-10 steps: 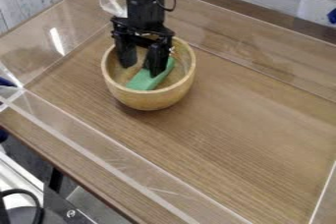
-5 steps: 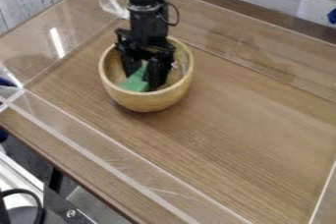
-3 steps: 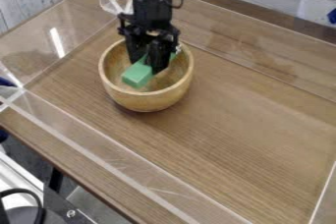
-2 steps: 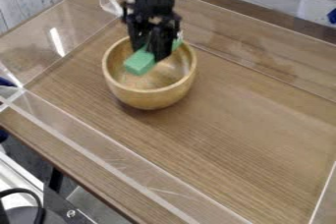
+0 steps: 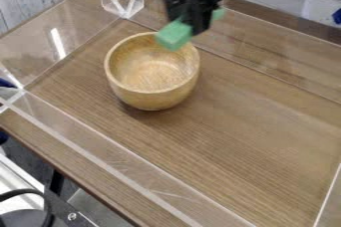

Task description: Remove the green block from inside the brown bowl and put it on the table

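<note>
Camera: fingers (image 5: pixel 186 30) clamped on green block (image 5: pixel 174 36), clear above brown bowl (image 5: pixel 152 70) rim

The table (image 5: pixel 226 131) is a medium-brown wood-grain top, ringed by low clear plastic walls (image 5: pixel 80 149) that stand along its edges. A round, light-brown wooden bowl (image 5: pixel 154 70) sits directly on it, toward the far left part of the surface, apart from the walls. The bowl's hollow shows only bare wood grain, and it stands upright on its base.
</note>
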